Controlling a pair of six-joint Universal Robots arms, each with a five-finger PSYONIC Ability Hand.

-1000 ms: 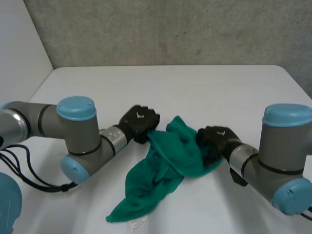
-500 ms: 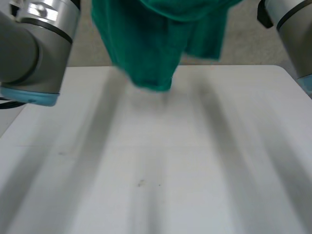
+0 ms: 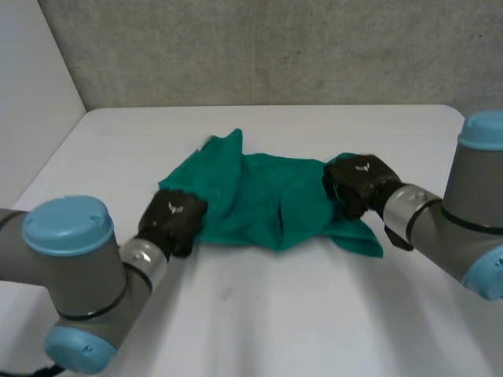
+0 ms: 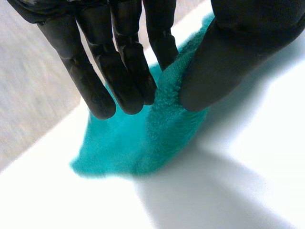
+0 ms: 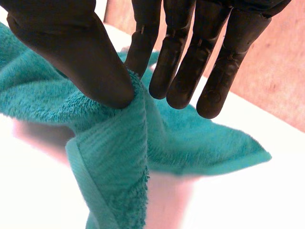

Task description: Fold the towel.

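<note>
A green towel (image 3: pixel 263 196) lies rumpled and spread across the middle of the white table (image 3: pixel 259 314). My left hand (image 3: pixel 173 221) is at the towel's left edge, where its thumb and fingers pinch a fold of the towel (image 4: pixel 167 109). At the right edge, my right hand (image 3: pixel 354 184) pinches the towel (image 5: pixel 119 143) between thumb and fingers. One corner (image 3: pixel 365 239) sticks out toward the front under the right hand, and another corner (image 3: pixel 228 141) points toward the back.
A grey wall (image 3: pixel 275 47) rises behind the table's back edge. Bare table surface stretches in front of the towel.
The towel was bunched between both hands, was swung up high, and now lies spread wider and farther back. The left hand has moved to the front left, the right hand slightly back.
</note>
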